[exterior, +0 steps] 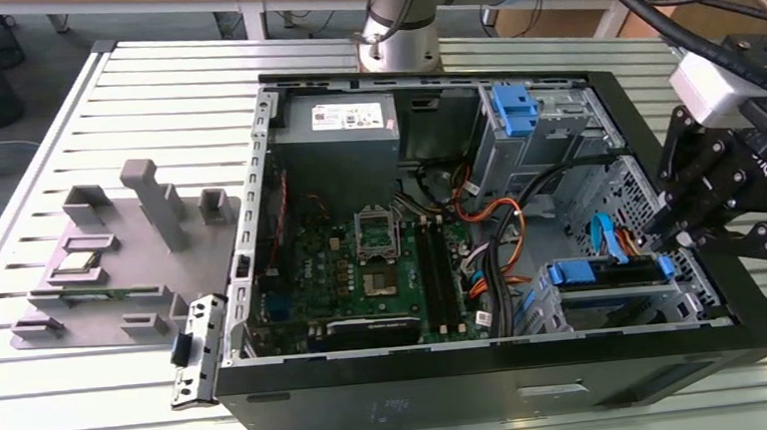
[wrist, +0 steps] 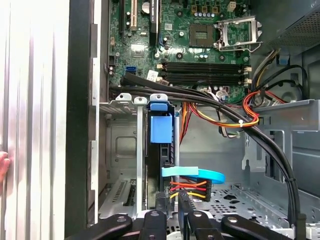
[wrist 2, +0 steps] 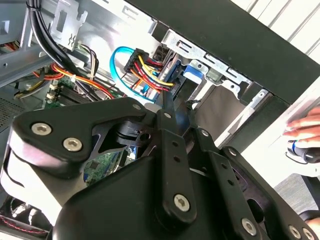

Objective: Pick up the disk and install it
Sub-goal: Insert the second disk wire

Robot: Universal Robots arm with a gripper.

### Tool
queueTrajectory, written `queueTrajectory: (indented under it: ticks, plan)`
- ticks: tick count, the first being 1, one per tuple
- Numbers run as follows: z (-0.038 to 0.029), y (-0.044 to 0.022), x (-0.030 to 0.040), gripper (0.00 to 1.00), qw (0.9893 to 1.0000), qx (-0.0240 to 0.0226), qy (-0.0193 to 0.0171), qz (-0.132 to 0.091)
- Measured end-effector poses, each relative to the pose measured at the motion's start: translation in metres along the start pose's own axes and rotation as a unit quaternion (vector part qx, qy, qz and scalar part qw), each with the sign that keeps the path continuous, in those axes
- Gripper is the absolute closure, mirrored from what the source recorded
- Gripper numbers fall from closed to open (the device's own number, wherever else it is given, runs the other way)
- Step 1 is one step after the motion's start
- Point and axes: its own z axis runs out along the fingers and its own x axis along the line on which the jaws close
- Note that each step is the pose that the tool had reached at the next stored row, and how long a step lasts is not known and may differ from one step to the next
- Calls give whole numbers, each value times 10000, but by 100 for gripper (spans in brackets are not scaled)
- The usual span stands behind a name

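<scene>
Disk (exterior: 610,271) seated in the case's (exterior: 500,378) lower drive cage.
Gripper (exterior: 661,240) hovers just above it, fingers slightly apart, holding nothing.

A: exterior view sits high and well back, looking down over the open PC case (exterior: 500,368) on the slatted table (exterior: 36,196).

B: yep, and both wrist views sit close in above the gripper linkage, facing the drive cage (wrist: 120,150) and motherboard (wrist: 200,40); all three share that corner.
</scene>
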Motion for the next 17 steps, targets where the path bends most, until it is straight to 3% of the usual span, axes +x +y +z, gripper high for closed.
queueTrajectory:
  ticks: [7,12,17]
  plan:
    - [-8,0,-1,76,10000,0,2,0]
    - [-4,71,1,76,10000,1,2,0]
    - [-29,75,-1,76,10000,1,2,0]
